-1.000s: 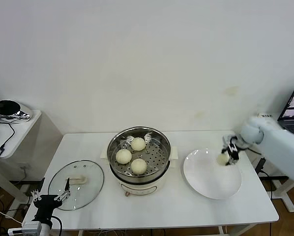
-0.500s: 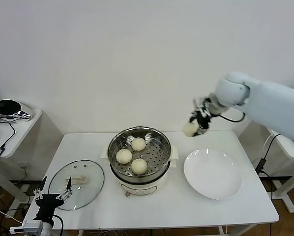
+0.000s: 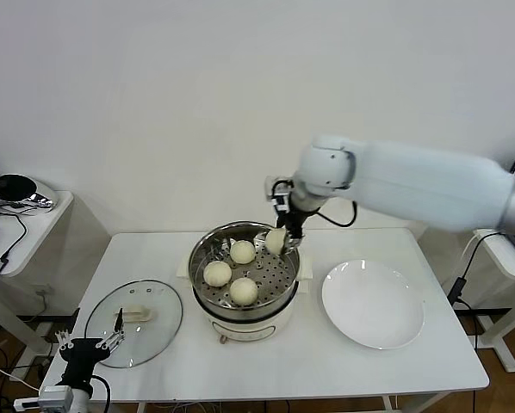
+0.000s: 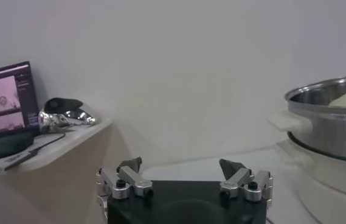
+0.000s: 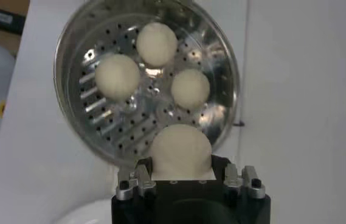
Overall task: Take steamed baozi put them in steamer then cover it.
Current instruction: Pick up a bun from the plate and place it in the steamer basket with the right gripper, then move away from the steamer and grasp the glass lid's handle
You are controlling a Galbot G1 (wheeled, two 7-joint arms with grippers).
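The right pincer (image 3: 279, 234) sits just below centre in the head view, over the far right edge of the steamer (image 3: 203, 297), and is clamped on a baozi (image 3: 275, 241). In the right wrist view that held baozi (image 5: 179, 152) fills the lower middle of the frame, a smooth, pale, off-white dome squeezed between the dark pincer (image 5: 188, 182) parts, with the steamer (image 5: 221, 55) seen from straight above behind it.

Three more baozi (image 3: 243, 251) lie on the perforated steel tray (image 5: 130, 128) inside the pot: in the head view one sits at the far side, one (image 3: 216, 274) toward the left and one (image 3: 243, 291) toward the near side. All are round, matte and unmarked, and they lie close together without clearly touching. The pot is shiny steel with a cream-white base and stands at the middle of the white desk (image 3: 283, 370).

To the right of the steamer lies a flat white plate (image 3: 372, 304), bare. At the lower left of the head view the glass cover (image 3: 133, 323) lies flat on the desk with its cream bar handle up.

The left pincer (image 3: 87, 348) is parked at the lower left corner, just in front of the cover, its fingers spread wide apart; the left wrist view shows them (image 4: 127, 176) holding nothing, with the steamer's side (image 4: 331, 128) at the right edge.
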